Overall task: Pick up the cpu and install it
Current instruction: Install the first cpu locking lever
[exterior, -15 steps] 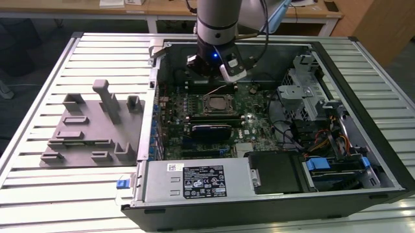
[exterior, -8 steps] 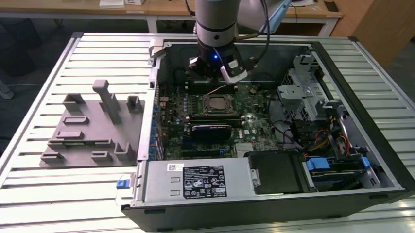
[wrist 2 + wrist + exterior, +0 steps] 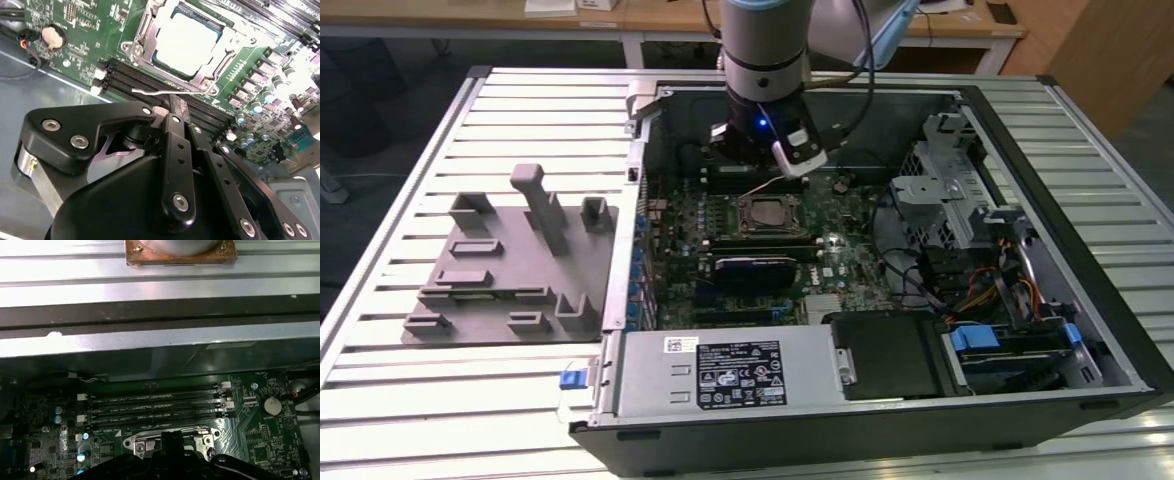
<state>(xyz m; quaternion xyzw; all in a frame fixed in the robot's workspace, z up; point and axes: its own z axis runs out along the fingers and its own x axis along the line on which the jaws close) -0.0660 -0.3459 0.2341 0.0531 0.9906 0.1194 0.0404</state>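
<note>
Open PC case w/ robot arm reaching in; the cpu (image 3: 187,42) already sits in the socket frame (image 3: 145,37) on the motherboard (image 3: 841,255), frame not yet latched, its thin lever (image 3: 165,92) sticking out loose. The gripper (image 3: 175,107) hangs just above the socket, fingers together, nothing held. Second wrist view shows the seated chip close up; exterior view adds the grey fixture tray (image 3: 500,265) beside the case.

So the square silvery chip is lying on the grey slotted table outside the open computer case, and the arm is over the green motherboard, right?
Not quite. The square silvery chip sits in the metal socket frame on the green motherboard, as the second wrist view shows, not on the grey slotted table. The arm is indeed over the motherboard inside the open computer case, as the exterior view shows.
</note>
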